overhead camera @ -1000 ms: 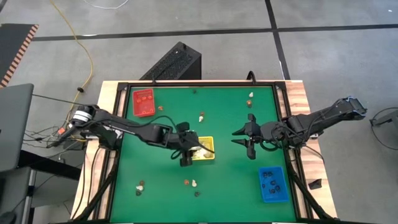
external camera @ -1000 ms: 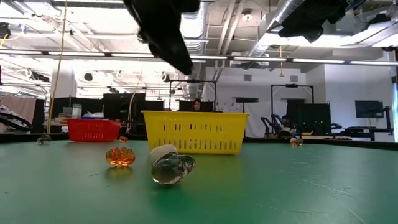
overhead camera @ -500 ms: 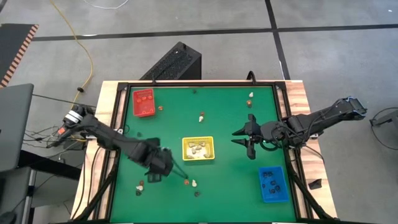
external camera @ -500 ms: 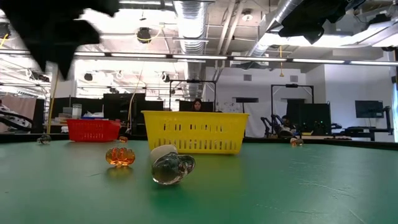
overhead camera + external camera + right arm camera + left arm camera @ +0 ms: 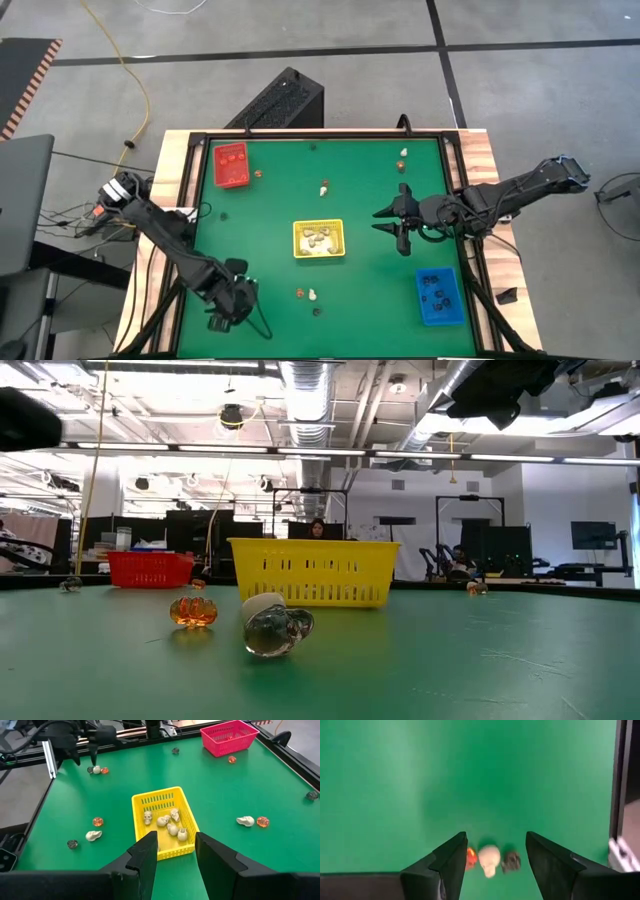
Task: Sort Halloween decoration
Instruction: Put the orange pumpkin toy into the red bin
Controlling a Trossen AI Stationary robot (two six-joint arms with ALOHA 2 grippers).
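Note:
In the left wrist view my left gripper point(image 5: 496, 837) is open, above three tiny trinkets lying in a row on the green mat: an orange one point(image 5: 470, 858), a cream skull point(image 5: 489, 860) and a black one point(image 5: 511, 861). The high view puts this gripper point(image 5: 228, 305) near the table's near-left corner. My right gripper point(image 5: 400, 226) is open and waits right of the yellow tray point(image 5: 318, 239), which holds cream skulls point(image 5: 167, 822). More trinkets lie loose: an orange pumpkin point(image 5: 193, 610) and a skull point(image 5: 277, 628).
A red tray point(image 5: 230, 165) with orange trinkets sits at the far left, and a blue tray point(image 5: 438, 296) with black ones at the near right. Loose trinkets lie near the middle of the near edge point(image 5: 310, 296), behind the yellow tray point(image 5: 324, 188) and at the far right point(image 5: 403, 153).
My left gripper has swung from above the yellow tray toward the table's near-left corner and now hangs over the three trinkets there. The right arm has kept still.

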